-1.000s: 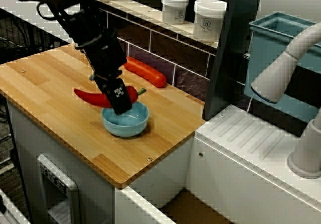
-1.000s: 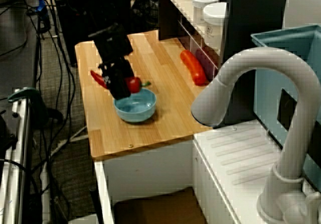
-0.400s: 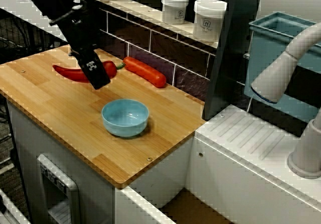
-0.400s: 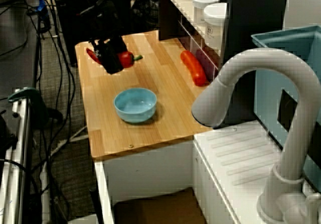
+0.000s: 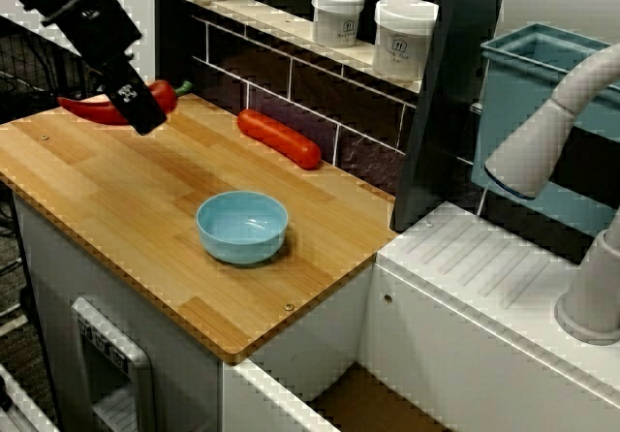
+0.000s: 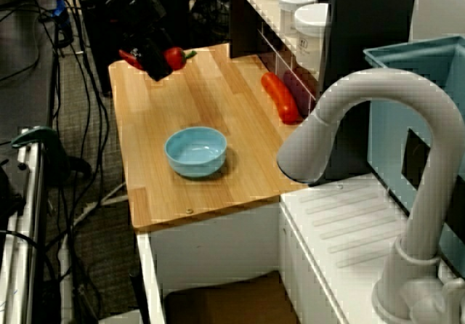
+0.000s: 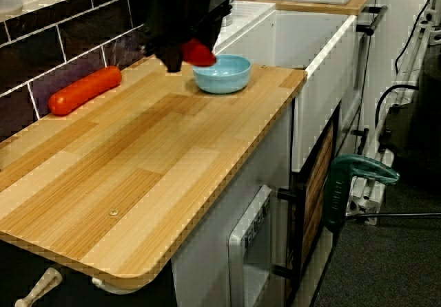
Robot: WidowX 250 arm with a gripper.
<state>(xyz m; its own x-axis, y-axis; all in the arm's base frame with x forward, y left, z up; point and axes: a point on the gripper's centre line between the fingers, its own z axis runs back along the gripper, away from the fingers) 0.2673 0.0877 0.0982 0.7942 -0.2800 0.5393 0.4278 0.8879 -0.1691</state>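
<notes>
The black gripper (image 5: 141,117) has its fingers (image 5: 131,101) clamped on a glossy red chili pepper (image 5: 89,110). The pepper hangs clear above the wooden desk (image 5: 116,190), well apart from the light-blue ceramic bowl (image 5: 242,227). An orange-red elongated vegetable (image 5: 281,138) lies behind the bowl.

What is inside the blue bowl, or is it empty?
Empty: the blue bowl shows only its bare inside; the claw holds the red chilli away from it.
</notes>
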